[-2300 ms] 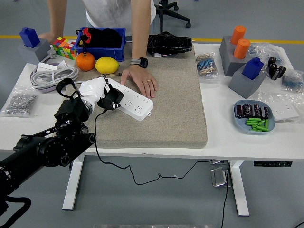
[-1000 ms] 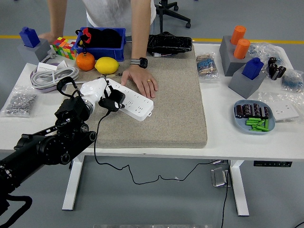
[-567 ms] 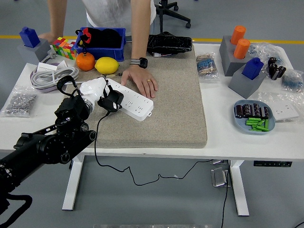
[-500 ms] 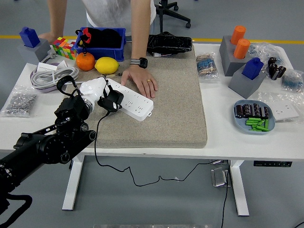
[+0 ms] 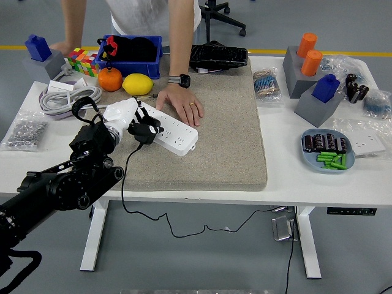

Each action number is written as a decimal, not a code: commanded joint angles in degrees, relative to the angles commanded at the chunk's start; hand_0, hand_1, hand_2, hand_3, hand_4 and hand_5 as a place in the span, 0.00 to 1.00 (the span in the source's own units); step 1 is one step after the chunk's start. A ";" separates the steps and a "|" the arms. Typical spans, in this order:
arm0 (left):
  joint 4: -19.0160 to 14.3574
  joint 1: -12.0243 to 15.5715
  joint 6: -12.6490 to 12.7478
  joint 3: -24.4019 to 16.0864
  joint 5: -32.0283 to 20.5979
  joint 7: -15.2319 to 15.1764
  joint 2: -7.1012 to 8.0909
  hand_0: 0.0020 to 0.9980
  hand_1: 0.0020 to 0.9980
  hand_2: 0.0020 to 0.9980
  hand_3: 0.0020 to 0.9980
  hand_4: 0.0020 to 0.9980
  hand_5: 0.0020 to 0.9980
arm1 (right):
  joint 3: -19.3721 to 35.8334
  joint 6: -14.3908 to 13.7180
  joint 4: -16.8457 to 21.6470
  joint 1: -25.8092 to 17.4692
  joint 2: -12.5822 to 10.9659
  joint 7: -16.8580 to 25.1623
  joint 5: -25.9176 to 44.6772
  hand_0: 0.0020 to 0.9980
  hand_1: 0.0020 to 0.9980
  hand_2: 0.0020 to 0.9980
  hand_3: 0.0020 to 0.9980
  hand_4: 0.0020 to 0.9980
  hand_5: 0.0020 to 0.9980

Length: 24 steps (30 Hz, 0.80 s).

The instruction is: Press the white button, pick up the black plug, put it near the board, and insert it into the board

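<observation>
Currently my left hand is closed around the black plug, holding it right on top of the left end of the white power strip. I can't tell whether the prongs are seated in a socket or just resting against the face. The plug's black cord drops off the front of the beige mat, over the table edge, and trails across the floor. The strip lies at a slant on the mat, its right end nearer me.

My left arm comes in from the lower left corner; the right arm is out of frame.

A person stands at the far side. One hand is flat on the mat, fingertips touching the far edge of the strip. The other hand rests at the table's back left, by the coloured cube.

Just behind my hand: an orange and a lemon, side by side. A coiled white cable sits left of them.
</observation>
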 joint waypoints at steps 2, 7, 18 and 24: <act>-0.01 0.00 0.03 -0.01 -0.06 0.03 0.01 0.57 0.57 0.56 0.66 1.00 0.72 | -0.13 0.02 0.02 0.02 -0.03 0.00 0.06 0.67 0.58 0.58 0.56 0.61 0.28; -0.05 0.01 -0.24 -0.14 -0.50 0.18 0.06 0.65 0.66 0.66 0.73 1.00 0.80 | -0.15 0.04 0.04 -0.02 -0.03 0.00 0.06 0.67 0.58 0.58 0.56 0.62 0.28; -1.45 0.66 -0.52 -1.48 -1.25 -0.08 0.57 0.90 0.93 0.94 0.93 1.00 0.83 | -0.14 0.02 0.10 -0.06 0.02 0.01 0.07 0.67 0.58 0.57 0.56 0.61 0.27; -4.99 2.26 -0.98 -3.59 -2.91 -3.11 2.33 0.96 1.00 1.00 1.00 1.00 0.74 | 0.09 0.01 0.11 -0.18 0.00 0.03 0.02 0.67 0.58 0.57 0.56 0.62 0.27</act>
